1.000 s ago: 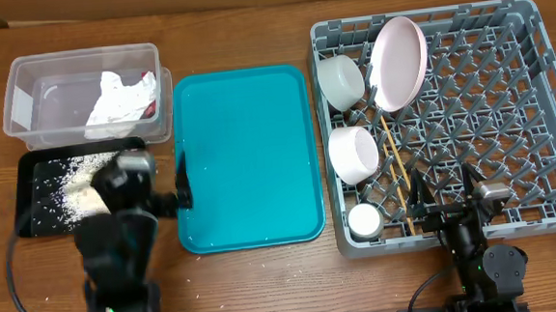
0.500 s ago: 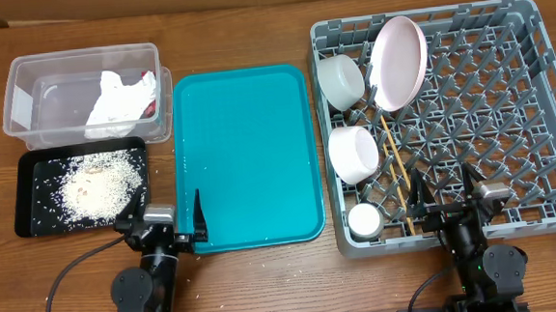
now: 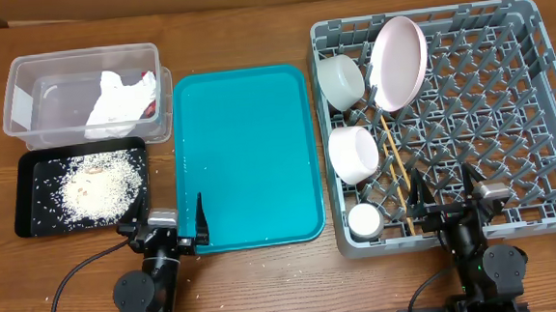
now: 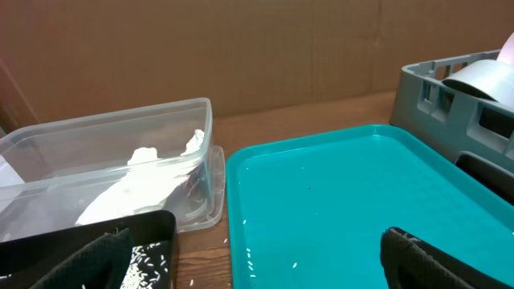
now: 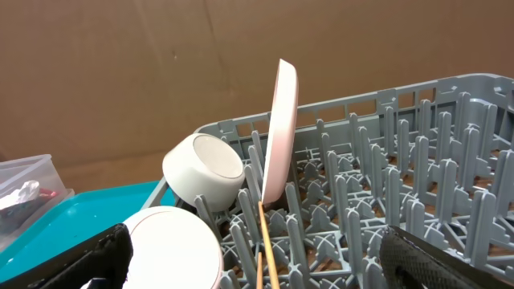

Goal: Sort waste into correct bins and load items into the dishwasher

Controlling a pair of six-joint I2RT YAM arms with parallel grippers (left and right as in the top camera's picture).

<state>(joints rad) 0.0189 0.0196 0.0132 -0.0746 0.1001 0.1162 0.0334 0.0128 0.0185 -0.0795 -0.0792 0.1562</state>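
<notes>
Start at the bottom edge of the overhead view. Your left gripper [image 3: 163,221] has pulled back from over the black tray [image 3: 28,181] and is now parked low, at the near left corner of the teal tray [image 3: 247,129]. Its jaws are spread wide with nothing between them and touch nothing. The right gripper [image 3: 445,199] has not moved. It sits at the near edge of the dish rack [image 3: 535,82], equally wide and empty.

Both arms now look parked, so the sorting is probably finished. A few stray grains [image 3: 47,299] lie on the wood at lower left, which you may want to check.

- **Left, just beyond the gripper:** the rice grains [image 3: 96,185] are heaped in the black tray.
- **Upper left:** the clear tub [image 3: 23,104] holds the crumpled napkin [image 3: 115,98], with the red wrapper [image 3: 147,108] tucked at its right side.
- **Centre:** the teal tray is bare.
- **Right, in the rack:**
  - The small cup [image 3: 364,221] is nearest.
  - One white bowl [image 3: 353,153] sits beyond it, with the chopsticks [image 3: 395,168] beside it.
  - The second bowl [image 3: 341,80] and the pink plate [image 3: 398,62], standing on edge, are farthest.
</notes>
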